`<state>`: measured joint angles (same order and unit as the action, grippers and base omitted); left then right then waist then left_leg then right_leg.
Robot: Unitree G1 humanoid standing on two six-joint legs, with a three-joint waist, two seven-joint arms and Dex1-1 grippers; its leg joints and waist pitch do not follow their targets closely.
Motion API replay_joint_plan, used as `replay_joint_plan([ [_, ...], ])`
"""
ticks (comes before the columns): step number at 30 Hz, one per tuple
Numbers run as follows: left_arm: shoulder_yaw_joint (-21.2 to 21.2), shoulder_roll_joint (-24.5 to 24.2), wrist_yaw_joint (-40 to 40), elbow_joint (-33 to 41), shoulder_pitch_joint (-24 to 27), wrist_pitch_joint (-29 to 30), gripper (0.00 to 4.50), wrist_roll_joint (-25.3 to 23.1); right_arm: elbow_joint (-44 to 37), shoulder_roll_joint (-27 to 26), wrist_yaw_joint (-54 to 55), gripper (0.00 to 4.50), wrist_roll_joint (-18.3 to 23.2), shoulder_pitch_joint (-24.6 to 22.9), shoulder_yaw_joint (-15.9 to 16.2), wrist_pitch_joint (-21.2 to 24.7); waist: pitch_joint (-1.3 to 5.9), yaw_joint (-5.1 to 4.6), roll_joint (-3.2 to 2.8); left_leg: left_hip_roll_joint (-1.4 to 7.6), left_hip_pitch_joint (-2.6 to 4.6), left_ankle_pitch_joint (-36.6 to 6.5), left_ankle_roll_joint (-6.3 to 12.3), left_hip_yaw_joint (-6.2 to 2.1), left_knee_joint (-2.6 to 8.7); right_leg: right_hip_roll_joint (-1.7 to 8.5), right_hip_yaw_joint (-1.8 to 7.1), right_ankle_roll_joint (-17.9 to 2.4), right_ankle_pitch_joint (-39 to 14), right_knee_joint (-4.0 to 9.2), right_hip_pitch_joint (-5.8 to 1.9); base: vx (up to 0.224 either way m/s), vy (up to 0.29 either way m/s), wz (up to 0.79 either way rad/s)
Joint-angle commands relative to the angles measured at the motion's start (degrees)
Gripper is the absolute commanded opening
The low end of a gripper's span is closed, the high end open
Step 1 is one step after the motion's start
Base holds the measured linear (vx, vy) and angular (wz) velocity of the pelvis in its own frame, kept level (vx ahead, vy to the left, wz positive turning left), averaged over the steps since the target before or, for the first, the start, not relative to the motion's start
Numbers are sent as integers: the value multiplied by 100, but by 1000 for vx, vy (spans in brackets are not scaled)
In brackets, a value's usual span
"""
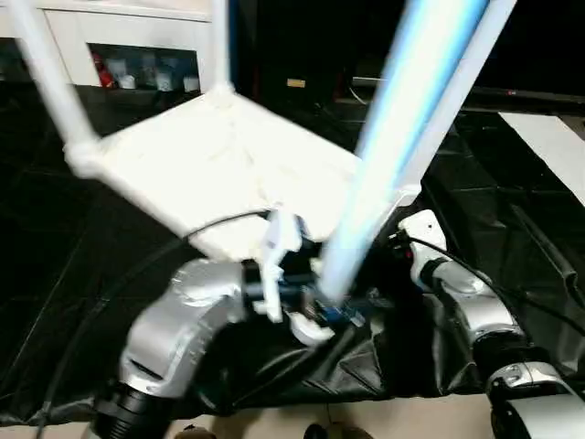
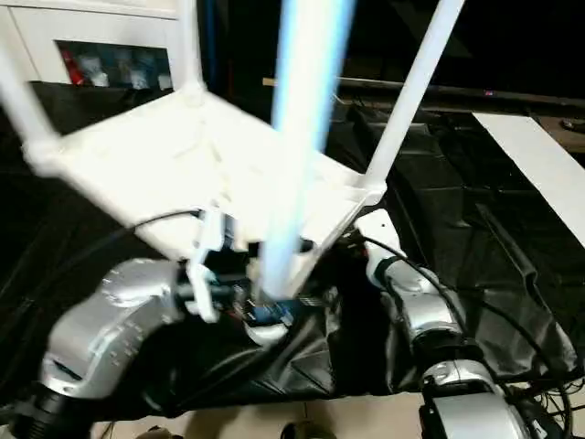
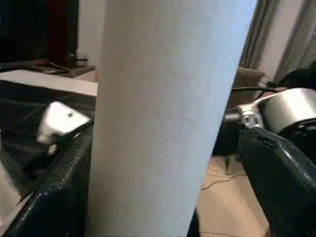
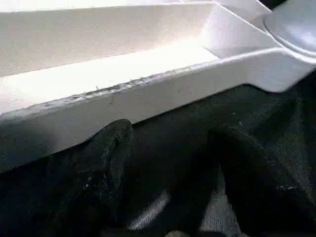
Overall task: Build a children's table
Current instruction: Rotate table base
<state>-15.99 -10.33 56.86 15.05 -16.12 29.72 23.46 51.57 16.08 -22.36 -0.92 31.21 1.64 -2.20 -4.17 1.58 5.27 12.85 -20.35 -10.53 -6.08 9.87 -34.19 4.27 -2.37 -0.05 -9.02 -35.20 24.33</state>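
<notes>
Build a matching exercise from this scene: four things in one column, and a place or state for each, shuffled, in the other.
1 white ribbed plastic tabletop
2 nearest pale tapered tube leg
3 white glass-door cabinet
4 black crinkled sheet

A at the back of the room
B inside the left gripper
C upside down
D spread underneath the work

Pairs: 1-C; 2-B; 3-A; 4-D

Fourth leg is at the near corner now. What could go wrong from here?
1. The near leg leans, and the left tool sits loosely round it with one finger clear, so it may tip out.
2. The tabletop is tilted and the right tool is open at its rim, so it may slip.
</notes>
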Motion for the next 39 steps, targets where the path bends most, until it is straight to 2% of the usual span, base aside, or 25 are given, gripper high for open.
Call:
replay_joint_plan([
  [1, -250, 203, -76, 159, -58, -66, 445, 116, 84, -80, -92, 299, -84, 128, 50, 38, 365, -11, 4, -33, -30, -1631, 69, 89, 373, 146, 140, -894, -1901, 431, -273, 0, 0, 0],
  [4, -314, 296, -173, 113, -119, -77, 445, 100, 124, -264, -216, 299, -149, 185, 211, 12, 365, -31, 4, -39, -51, -1645, 60, 73, 374, 167, 131, -752, -2202, 465, -276, 0, 0, 0],
  [5, -339, 370, -208, 44, -192, -99, 445, 75, 180, -419, -262, 299, -176, 255, 299, 0, 361, -42, 29, -41, -61, -1633, 62, 72, 374, 163, 128, -718, -2244, 469, -278, 0, 0, 0],
  [6, -353, 407, -238, 24, -238, -84, 445, 73, 220, -515, -288, 299, -187, 304, 354, -10, 362, -65, 13, -43, -70, -1630, 53, 61, 379, 168, 125, -693, -2295, 465, -278, 0, 0, 0],
  [7, -362, 514, -311, -142, -361, -176, 445, -18, 329, -735, -283, 299, -205, 426, 428, -28, 389, -104, 51, -47, -83, -1619, 57, 58, 368, 172, 117, -671, -2331, 471, -288, 0, 0, 0],
  [8, -361, 609, -393, -314, -470, -294, 445, -140, 449, -910, -249, 299, -222, 540, 479, -48, 388, -123, 38, -51, -97, -1596, 50, 45, 374, 177, 113, -667, -2347, 459, -293, 0, 0, 0],
  [9, -360, 665, -447, -424, -534, -377, 445, -223, 525, -1016, -223, 299, -233, 609, 508, -64, 412, -188, 27, -49, -141, -1575, -6, 16, 382, 186, 97, -641, -2295, 453, -327, 0, 0, 0],
  [12, -299, 800, -657, -964, -806, -733, 445, -497, 782, -1293, -83, 299, -222, 822, 483, -110, 442, -247, 41, -54, -187, -1420, -33, -8, 386, 196, 87, -637, -2042, 416, -356, -5, 3, -6],
  [14, -279, 819, -733, -1149, -903, -830, 445, -579, 866, -1373, -48, 299, -192, 888, 433, -115, 461, -243, 50, -54, -117, -1412, 43, 28, 354, 195, 104, -761, -1831, 428, -304, 0, 0, 0],
  [16, -273, 811, -865, -1384, -1012, -996, 445, -730, 984, -1436, 6, 299, -201, 955, 358, -129, 487, -226, 42, -42, -85, -1425, 116, 43, 343, 200, 108, -909, -1716, 409, -305, 0, 0, 0],
  [18, -244, 789, -1004, -1609, -1108, -1206, 445, -895, 1056, -1405, 66, 299, -178, 988, 269, -158, 474, -213, 23, -38, -72, -1419, 135, 50, 347, 187, 106, -971, -1647, 410, -286, 0, 0, 0],
  [19, -216, 785, -1041, -1706, -1145, -1272, 445, -943, 1097, -1375, 51, 299, -117, 1004, 180, -163, 474, -203, 19, -34, -63, -1430, 136, 51, 348, 190, 107, -984, -1636, 409, -284, 0, 0, 0],
  [20, -191, 784, -1105, -1789, -1171, -1364, 445, -1010, 1120, -1329, 49, 299, -75, 1002, 113, -178, 475, -179, -17, -29, -45, -1452, 124, 54, 350, 189, 109, -1014, -1587, 401, -276, 0, 0, 0],
  [24, -162, 628, -1246, -2231, -1322, -1770, 445, -1392, 1140, -918, 83, 299, -45, 869, -77, -355, 487, -109, -20, -20, -8, -1435, 143, 73, 348, 185, 112, -1135, -1324, 387, -274, 0, 0, 0],
  [25, -162, 562, -1200, -2328, -1360, -1819, 445, -1435, 1111, -820, 45, 299, -25, 829, -114, -391, 484, -82, -90, -26, 6, -1452, 144, 66, 352, 185, 113, -1143, -1305, 387, -267, 0, 0, 0],
  [26, -166, 447, -1081, -2461, -1417, -1865, 445, -1467, 1048, -685, -43, 299, 12, 768, -163, -431, 488, -62, -53, -24, 27, -1475, 163, 82, 345, 170, 114, -1169, -1211, 387, -260, 0, 0, 0],
  [28, -261, 126, -772, -2647, -1503, -1978, 445, -1588, 794, -452, -393, 299, 76, 603, -184, -469, 480, 42, -65, -41, 42, -1540, 215, 90, 344, 171, 120, -1132, -1333, 393, -268, 0, 0, 0],
  [29, -309, -41, -574, -2793, -1562, -2055, 445, -1635, 657, -321, -635, 299, 97, 519, -179, -518, 481, 53, -75, -41, 5, -1506, 192, 81, 356, 174, 119, -1121, -1349, 389, -290, 0, 0, 0],
  [31, -347, -253, -298, -2899, -1604, -2045, 445, -1637, 387, -156, -971, 299, 138, 374, -152, -533, 486, 70, -77, -43, 12, -1524, 201, 84, 356, 171, 125, -1076, -1417, 402, -292, 0, 0, 0],
  [33, -409, -560, 65, -3085, -1680, -2144, 430, -1695, -102, 115, -1499, 299, 185, 127, -70, -529, 479, 75, -133, -57, -17, -1516, 177, 64, 370, 172, 116, -1081, -1456, 408, -323, 0, 0, 0],
  [34, -468, -824, 377, -3229, -1751, -2156, 418, -1740, -633, 415, -2017, 299, 242, -138, 23, -449, 479, 101, -192, -70, -8, -1527, 187, 46, 370, 164, 117, -1074, -1459, 403, -339, 0, 0, 0],
  [35, -499, -924, 542, -3295, -1777, -2153, 410, -1743, -877, 553, -2262, 299, 279, -260, 66, -384, 481, 86, -147, -44, 5, -1554, 224, 68, 370, 162, 123, -1087, -1446, 427, -325, 0, 0, 0],
  [36, -588, -1083, 807, -3405, -1821, -2105, 410, -1773, -1310, 790, -2682, 299, 379, -475, 125, -230, 466, 110, -215, -73, -19, -1503, 284, 56, 367, 164, 128, -1099, -1518, 412, -346, 0, 0, 0],
  [38, -634, -1148, 905, -3447, -1840, -2063, 386, -1797, -1501, 892, -2856, 299, 430, -570, 146, -159, 477, 106, -178, -60, -3, -1528, 297, 71, 349, 172, 130, -1113, -1608, 427, -331, 0, 0, 0],
  [39, -701, -1229, 1003, -3531, -1865, -2076, 369, -1871, -1755, 1041, -3074, 326, 520, -700, 184, -95, 464, 128, -188, -56, -18, -1520, 287, 64, 361, 176, 120, -1065, -1814, 451, -333, 0, 0, 0],
])
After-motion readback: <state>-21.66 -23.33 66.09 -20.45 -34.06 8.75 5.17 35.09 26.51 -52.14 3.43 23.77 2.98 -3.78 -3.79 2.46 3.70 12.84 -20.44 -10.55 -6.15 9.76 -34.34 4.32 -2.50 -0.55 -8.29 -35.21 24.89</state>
